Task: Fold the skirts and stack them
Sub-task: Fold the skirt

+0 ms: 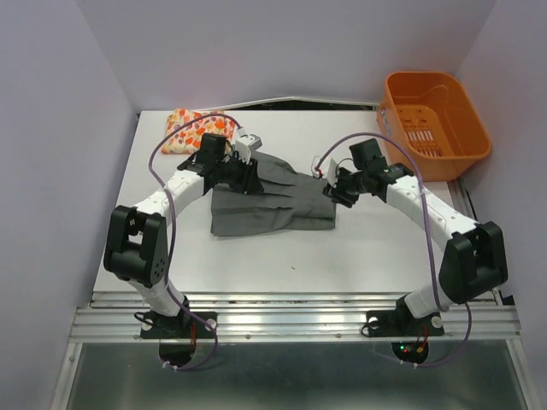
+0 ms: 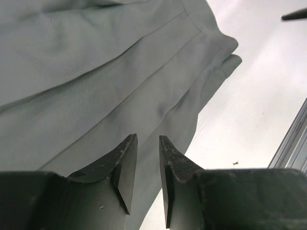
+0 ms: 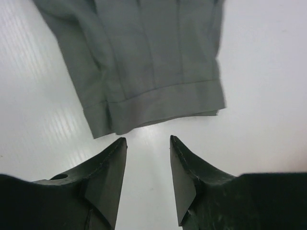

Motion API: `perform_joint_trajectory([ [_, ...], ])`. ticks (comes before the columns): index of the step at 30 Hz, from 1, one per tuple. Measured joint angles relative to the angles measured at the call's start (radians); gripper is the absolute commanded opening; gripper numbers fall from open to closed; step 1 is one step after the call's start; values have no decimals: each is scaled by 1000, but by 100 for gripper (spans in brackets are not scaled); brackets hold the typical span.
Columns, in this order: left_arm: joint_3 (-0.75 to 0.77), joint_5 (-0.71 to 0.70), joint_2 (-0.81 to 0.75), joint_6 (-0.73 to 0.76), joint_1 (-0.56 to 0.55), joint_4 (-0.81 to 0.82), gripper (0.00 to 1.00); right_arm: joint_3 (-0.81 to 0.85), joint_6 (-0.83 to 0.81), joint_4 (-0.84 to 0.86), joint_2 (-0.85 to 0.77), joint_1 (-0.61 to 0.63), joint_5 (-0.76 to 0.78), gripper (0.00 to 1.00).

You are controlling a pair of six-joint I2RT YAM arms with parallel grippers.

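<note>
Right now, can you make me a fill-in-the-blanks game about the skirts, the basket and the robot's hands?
1. The dark grey skirt lies spread in the ___ of the table.
2. The skirt with the leafy print sits folded at the table's back ___ corner.
3. The basket at the back right is ___ in colour.
4. The right hand, just off the grey skirt's edge, holds ___.

Missing words: middle, left, orange, nothing.

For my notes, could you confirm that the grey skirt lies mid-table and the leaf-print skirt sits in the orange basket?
No: the top view shows the leaf-print skirt on the table at its far left, outside the orange basket. The grey skirt does lie mid-table.
</note>
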Motion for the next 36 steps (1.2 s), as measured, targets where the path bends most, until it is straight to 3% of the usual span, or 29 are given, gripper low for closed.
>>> perform_joint_trajectory([
  [7, 0, -1, 107, -32, 17, -5, 43, -132, -24, 60, 80, 88, 39, 49],
  [19, -12, -1, 123, -58, 59, 14, 48, -146, -3, 206, 159, 150, 124, 47],
  [26, -51, -8, 128, -80, 68, 47, 46, -158, -2, 249, 198, 173, 175, 1],
  [36, -45, 15, 285, -154, 125, 93, 43, -64, -10, 172, 201, 173, 199, 1],
])
